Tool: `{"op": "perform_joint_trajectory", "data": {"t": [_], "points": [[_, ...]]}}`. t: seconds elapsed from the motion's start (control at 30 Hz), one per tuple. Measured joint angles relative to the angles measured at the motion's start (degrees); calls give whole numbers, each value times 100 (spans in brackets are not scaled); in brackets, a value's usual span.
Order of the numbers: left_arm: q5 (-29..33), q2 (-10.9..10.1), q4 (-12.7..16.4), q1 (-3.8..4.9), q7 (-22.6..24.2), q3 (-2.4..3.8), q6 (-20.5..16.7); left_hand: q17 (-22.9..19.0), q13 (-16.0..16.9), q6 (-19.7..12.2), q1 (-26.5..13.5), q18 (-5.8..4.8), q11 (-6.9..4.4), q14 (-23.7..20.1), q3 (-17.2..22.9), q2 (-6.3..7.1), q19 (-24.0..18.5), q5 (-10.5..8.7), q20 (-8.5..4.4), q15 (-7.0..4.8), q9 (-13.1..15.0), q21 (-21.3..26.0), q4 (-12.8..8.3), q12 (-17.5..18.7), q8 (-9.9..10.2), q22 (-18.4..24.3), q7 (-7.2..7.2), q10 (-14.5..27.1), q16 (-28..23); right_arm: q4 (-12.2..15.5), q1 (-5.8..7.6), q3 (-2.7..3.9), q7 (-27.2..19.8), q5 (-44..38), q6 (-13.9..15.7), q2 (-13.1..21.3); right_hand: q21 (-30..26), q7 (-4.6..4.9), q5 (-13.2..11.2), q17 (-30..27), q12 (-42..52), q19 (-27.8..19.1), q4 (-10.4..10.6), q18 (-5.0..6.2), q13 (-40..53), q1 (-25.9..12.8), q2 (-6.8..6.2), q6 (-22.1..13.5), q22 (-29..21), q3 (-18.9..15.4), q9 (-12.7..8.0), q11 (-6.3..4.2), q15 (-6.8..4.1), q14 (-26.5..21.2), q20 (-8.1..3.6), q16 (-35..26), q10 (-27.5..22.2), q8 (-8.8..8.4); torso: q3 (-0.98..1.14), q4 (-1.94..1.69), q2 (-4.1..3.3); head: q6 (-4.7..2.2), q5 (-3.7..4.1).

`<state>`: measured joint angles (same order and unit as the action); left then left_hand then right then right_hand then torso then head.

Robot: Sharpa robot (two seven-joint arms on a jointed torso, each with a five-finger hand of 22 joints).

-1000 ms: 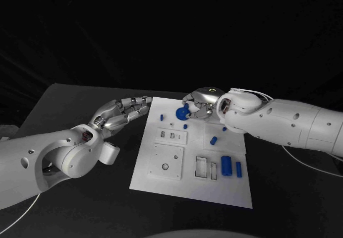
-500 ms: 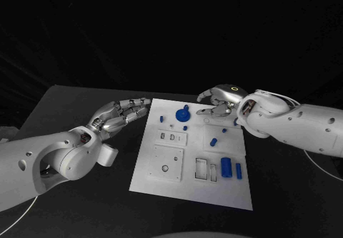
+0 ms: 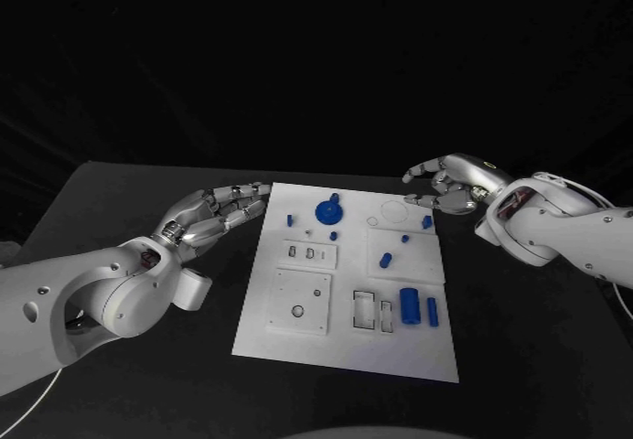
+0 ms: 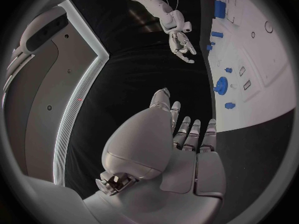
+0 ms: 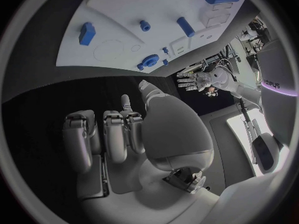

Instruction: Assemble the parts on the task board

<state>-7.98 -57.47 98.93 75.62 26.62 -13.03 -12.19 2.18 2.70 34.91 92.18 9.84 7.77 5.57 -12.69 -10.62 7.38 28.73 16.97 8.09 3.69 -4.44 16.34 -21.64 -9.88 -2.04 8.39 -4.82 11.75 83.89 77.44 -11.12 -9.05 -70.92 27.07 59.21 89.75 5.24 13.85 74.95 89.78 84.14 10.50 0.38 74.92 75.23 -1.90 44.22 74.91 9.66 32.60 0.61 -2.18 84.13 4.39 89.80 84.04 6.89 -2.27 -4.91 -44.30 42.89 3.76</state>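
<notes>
The white task board (image 3: 304,329) lies in the middle of the table. A round blue gear (image 3: 326,213) sits near its far edge, with small blue pegs (image 3: 290,219) beside it. A blue cylinder (image 3: 411,306) and a blue bar (image 3: 432,308) lie at the board's right side. My left hand (image 3: 218,215) hovers at the board's far left edge, fingers spread and empty. My right hand (image 3: 448,187) hangs over the far right corner, fingers loosely bent, holding nothing, above a blue block (image 3: 427,222). In the left wrist view the gear (image 4: 221,84) lies beyond my left hand (image 4: 181,144).
Rectangular slots (image 3: 370,309) and a raised white square plate (image 3: 301,300) sit on the near half of the board. A short blue piece (image 3: 385,260) lies mid-board. Black table (image 3: 132,384) surrounds the board on all sides.
My right hand has moved away from the blue gear, which rests on the board, and has drawn back to the right. The left hand has barely moved.
</notes>
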Motion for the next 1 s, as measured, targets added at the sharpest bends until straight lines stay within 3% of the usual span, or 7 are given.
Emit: {"op": "perform_joint_trajectory", "data": {"t": [0.17, 0.27, 0.43, 0.6, 0.8, 1.0], "points": [[-5, 14, -38, -28, 4, -3, 7, 0, 0, 0, 0, 0, 0, 0, 0, 0, 0, 0, 0, 0, 0, 0, 0, 0, 0, 0, 0, 0, 0, -250, -264, -3, -392, 548, 119, 18, 0, 8, 3, 0, 0, 0, 40, 0, 0, 43, 13, -307, 0, -72, 400, 0, 0, 0, 0, 0, 0, 371, 15, 20, 19, -13, 13], [-13, 22, -56, -42, 5, -4, 16, 0, 0, -14, 0, 0, 0, 10, 10, 0, 0, 0, 0, 10, 0, 0, -10, 0, 0, 0, 13, 0, 0, -445, -415, -4, -595, 810, 169, -21, 0, 22, 59, -1, 0, 0, 72, 0, 0, 58, 28, -510, 0, -103, 538, 0, 0, 0, 0, 0, 0, 488, 25, 35, 32, -20, 21], [-39, 26, -79, -61, 10, -4, 33, -1, 0, -21, 0, 0, 0, 21, 16, 0, 0, 0, 0, 20, 0, 0, -16, 0, 0, 1, 21, 0, 0, -780, -656, -5, -921, 1144, 223, -152, 0, 38, 612, -1, 0, 0, 125, 0, -1, 231, -10, -878, 0, -84, 749, 0, 0, 0, 0, 0, 0, 742, 39, 52, 49, -31, 16], [-58, 24, -93, -75, 13, -5, 51, -1, 0, -21, 0, 0, 0, 20, 16, 0, 0, 0, 0, 21, 0, 0, -16, 0, 0, 1, 21, 0, 0, -965, -778, -5, -1115, 1287, 238, -240, 0, 46, 863, -1, 0, 0, 144, 0, -1, 337, -70, -1218, 4, -29, 869, 0, 0, 0, 0, 0, 0, 907, 39, 54, 53, -46, 33], [-71, 18, -102, -83, 15, -7, 64, -1, 0, -21, 0, 0, 0, 21, 16, 0, 0, 0, 0, 21, 0, 0, -16, 0, 0, 1, 20, 0, 0, -1081, -852, -3, -1183, 1312, 215, -270, 0, 55, 980, -2, 0, 0, 183, 0, -1, 404, -92, -1593, 4, 41, 966, 13, 22, -22, 0, 0, -12, 1056, 36, 47, 53, -52, 66], [-81, 11, -105, -86, 18, -7, 72, -1, 0, -21, 23, 0, 0, 21, 16, -24, 0, 0, 0, 21, 0, 0, -16, 0, 0, -4, 20, 0, 0, -1139, -923, -2, -1204, 1295, 169, -256, 0, 50, 1002, -2, 0, 0, 207, 0, -1, 425, -113, -1732, 4, 65, 1010, 22, 22, -22, 0, 0, -21, 1141, 32, 43, 54, -47, 76]]}}
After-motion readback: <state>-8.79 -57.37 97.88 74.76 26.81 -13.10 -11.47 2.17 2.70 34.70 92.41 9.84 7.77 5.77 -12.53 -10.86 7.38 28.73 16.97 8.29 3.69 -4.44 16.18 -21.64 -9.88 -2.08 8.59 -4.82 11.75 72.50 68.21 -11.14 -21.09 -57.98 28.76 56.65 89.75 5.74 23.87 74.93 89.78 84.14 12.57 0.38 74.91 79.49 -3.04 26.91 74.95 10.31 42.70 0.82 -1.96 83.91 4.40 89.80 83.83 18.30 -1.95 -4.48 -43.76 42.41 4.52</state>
